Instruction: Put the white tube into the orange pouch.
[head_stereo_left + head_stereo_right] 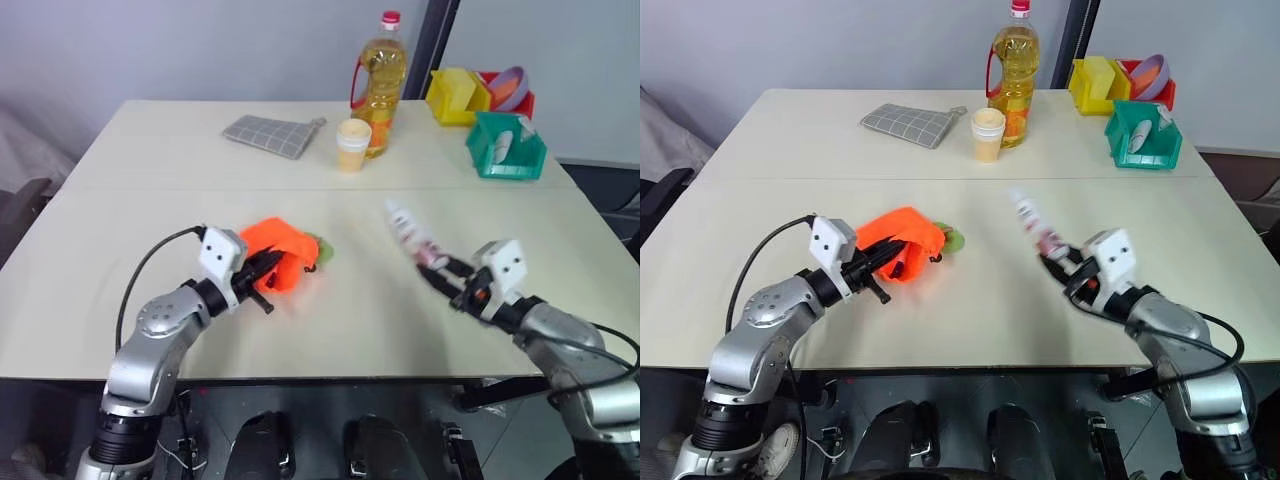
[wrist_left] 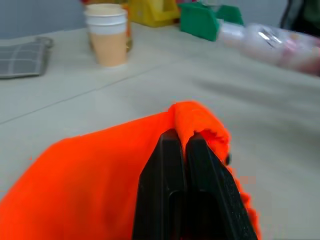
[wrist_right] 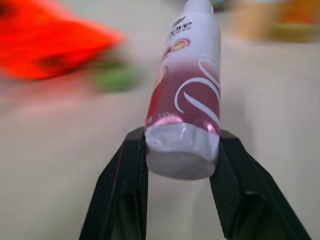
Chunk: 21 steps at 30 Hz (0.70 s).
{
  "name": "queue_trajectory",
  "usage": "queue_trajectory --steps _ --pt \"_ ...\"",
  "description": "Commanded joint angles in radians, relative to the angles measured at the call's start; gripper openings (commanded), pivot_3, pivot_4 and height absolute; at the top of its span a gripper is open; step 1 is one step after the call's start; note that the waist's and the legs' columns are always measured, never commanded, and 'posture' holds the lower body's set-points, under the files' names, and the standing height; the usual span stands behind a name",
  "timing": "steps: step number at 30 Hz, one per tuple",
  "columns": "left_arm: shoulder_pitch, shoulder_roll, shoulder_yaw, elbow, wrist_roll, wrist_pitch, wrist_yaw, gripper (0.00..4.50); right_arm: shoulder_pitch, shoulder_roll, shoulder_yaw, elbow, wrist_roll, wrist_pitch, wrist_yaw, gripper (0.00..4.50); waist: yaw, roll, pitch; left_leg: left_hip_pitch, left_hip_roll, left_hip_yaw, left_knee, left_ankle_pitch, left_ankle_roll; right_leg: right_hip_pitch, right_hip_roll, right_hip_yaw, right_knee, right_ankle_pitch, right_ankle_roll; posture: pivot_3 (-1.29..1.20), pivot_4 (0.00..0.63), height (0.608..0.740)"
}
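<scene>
Right wrist view: the right gripper (image 3: pixel 181 150) has its two black fingers (image 3: pixel 125 175) clamped on the round, flat end of the small white plastic tube with red-pink printing (image 3: pixel 187 95), whose capped end points away from the wrist toward the far side of the table. From the head camera, that tube (image 1: pixel 412 236) is lifted off the cream tabletop (image 1: pixel 180 150) at about four o'clock from the table's middle, angled up toward eleven o'clock.

The left gripper (image 2: pixel 184 142) has its jaws pressed together, pinching a fold of the bright orange soft fabric pouch (image 2: pixel 100 175). In the head view the pouch (image 1: pixel 275 245) sits at about eight o'clock from the table's middle, with a round green disc (image 1: pixel 322 249) touching it at its three o'clock edge. Pouch and tube are well apart.

Toward twelve o'clock stand a tall clear bottle of yellow oil with a red cap (image 1: pixel 381 72) and a stack of pale paper cups (image 1: pixel 353 145) just beside it. A grey checked cloth (image 1: pixel 270 133) lies at eleven o'clock. At one o'clock are a green plastic bin (image 1: pixel 505 148), a yellow bin (image 1: pixel 455 96) and a red bin (image 1: pixel 508 95).
</scene>
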Motion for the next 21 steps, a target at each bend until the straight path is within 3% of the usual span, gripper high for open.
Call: queue_trajectory --steps 1,7,21 --pt "-0.018 0.002 0.028 -0.014 -0.045 0.005 -0.004 0.00 -0.003 -0.041 0.062 -0.112 0.048 0.058 0.052 1.16 -0.001 0.000 0.000 0.000 0.000 0.000 0.000 0.000 0.000 0.000 0.000 0.000 0.000 0.000 0.000 0.00 0.150 0.740" --pt "-0.013 0.016 0.025 -0.027 -0.071 0.017 -0.011 0.00 -0.039 -0.069 0.178 -0.139 0.000 0.085 0.064 1.16 -0.002 0.000 0.000 0.000 0.000 0.000 0.001 0.000 0.000 0.000 -0.001 0.000 -0.001 -0.002 -0.004 0.00 0.150 0.740" --pt "-0.018 0.063 -0.050 -0.081 -0.093 0.054 -0.056 0.00 -0.152 0.047 0.290 -0.104 -0.027 0.128 0.002 1.16 -0.003 -0.001 0.000 -0.001 0.000 0.000 0.000 -0.001 0.000 -0.001 -0.001 0.000 -0.001 -0.002 -0.004 0.00 0.150 0.740"
